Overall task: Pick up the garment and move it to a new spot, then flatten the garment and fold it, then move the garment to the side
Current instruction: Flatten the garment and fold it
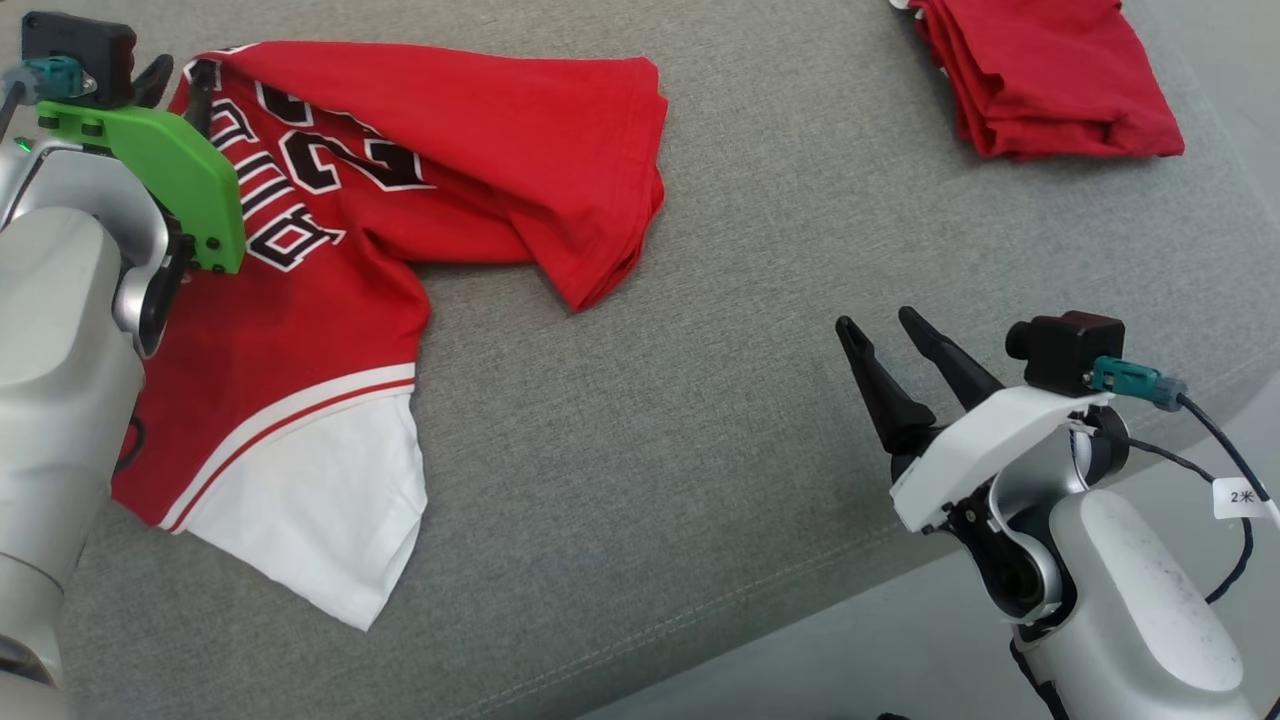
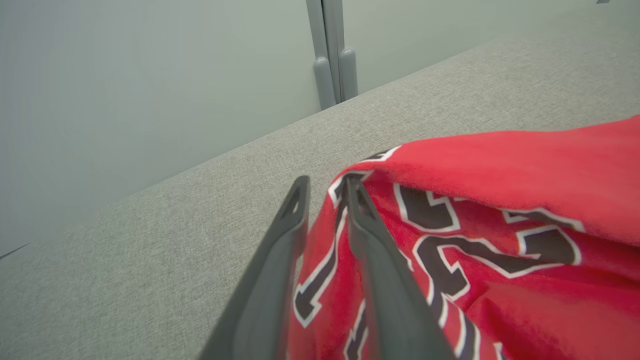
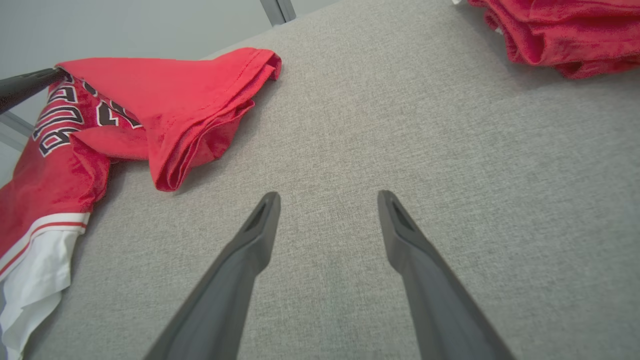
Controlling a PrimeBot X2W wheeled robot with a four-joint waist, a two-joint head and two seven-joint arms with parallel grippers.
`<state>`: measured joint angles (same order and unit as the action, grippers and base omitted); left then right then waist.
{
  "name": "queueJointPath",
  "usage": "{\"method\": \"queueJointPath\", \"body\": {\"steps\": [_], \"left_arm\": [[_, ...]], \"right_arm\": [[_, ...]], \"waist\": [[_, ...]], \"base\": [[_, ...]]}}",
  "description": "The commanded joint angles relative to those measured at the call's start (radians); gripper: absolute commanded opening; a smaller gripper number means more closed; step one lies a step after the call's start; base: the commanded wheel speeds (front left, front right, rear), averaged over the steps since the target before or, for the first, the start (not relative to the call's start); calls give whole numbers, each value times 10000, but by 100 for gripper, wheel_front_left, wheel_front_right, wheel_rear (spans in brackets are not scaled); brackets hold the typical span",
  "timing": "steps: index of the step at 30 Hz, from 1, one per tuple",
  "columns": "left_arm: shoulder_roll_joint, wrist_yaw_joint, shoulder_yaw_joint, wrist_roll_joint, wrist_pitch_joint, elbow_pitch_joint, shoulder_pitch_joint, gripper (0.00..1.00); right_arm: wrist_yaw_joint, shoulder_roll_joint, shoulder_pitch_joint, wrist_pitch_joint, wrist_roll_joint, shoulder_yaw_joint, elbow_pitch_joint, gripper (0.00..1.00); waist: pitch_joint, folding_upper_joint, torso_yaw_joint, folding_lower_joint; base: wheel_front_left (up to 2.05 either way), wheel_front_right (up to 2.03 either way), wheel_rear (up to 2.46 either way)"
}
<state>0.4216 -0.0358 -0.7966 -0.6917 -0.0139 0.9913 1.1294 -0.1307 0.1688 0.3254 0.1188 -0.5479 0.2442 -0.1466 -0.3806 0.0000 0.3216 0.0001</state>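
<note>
Left claw (image 1: 180, 80): at the top-left corner of the jersey (image 1: 330, 300), by the far edge of the grey cushion (image 1: 750, 350). In the left wrist view (image 2: 326, 182) the fingers sit close, with a narrow gap. One finger is over bare cushion, the other is over the printed cloth, and the jersey's edge (image 2: 500, 280) runs in the gap. Can't tell if it actually pinches the cloth.

Right claw (image 1: 877, 320): near the cushion's front edge, well apart from the jersey. Fingers are spread wide with nothing between them, only cushion beyond (image 3: 327, 197).

Jersey: lies on the left part of the cushion, not flat. It's red with black white-edged lettering. The top part is folded over across the print, and that flap bunches to a thick fold on the right (image 3: 165, 100). The white section (image 1: 320, 510), with red and white stripes above it, lies nearest the robot.

A folded red pile (image 1: 1040, 80) sits at the far right of the cushion, well apart from the jersey, and shows at the top right of the right wrist view (image 3: 575, 30).
</note>
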Motion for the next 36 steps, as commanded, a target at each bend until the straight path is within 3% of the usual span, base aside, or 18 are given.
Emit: {"method": "queueJointPath", "body": {"steps": [1, 7, 13, 22, 23, 29, 36], "left_arm": [[-43, 2, 46, -60, -168, -151, -155, 100], [-326, 425, 249, -278, -777, -1111, -490, 100], [-486, 1201, 551, -645, -1264, -3211, -1613, 100], [262, 3198, 723, -974, -1482, -7657, -4960, 100], [262, 3198, 723, -974, -1482, -7657, -4960, 100], [497, 4196, 753, -1200, -1666, -9520, -6785, 100], [607, 4710, 838, -1426, -1904, -10425, -7959, 100]], "right_arm": [[1, -91, 130, -138, -186, 123, -125, 100], [1, -306, 190, -448, -497, 520, -587, 100], [1, -584, 288, -996, -772, 748, -1168, 100], [1, -719, 814, -1565, -954, 770, -2413, 100], [1, -719, 814, -1565, -954, 770, -2413, 100], [1, -635, 1193, -1678, -1086, 796, -3335, 100], [1, -475, 1768, -1934, -992, 684, -4696, 100]], "waist": [[202, 0, -377, -1], [689, 0, -1274, -1], [1219, 0, -2293, -1], [1489, 0, -3669, -1], [1489, 0, -3669, -1], [1480, 0, -4281, -1], [1361, 0, -4750, -1]], "base": [[0, 0, 0], [0, 0, 0], [0, 0, 0], [0, 0, 0], [0, 0, 0], [0, 0, 0], [0, 0, 0]]}}
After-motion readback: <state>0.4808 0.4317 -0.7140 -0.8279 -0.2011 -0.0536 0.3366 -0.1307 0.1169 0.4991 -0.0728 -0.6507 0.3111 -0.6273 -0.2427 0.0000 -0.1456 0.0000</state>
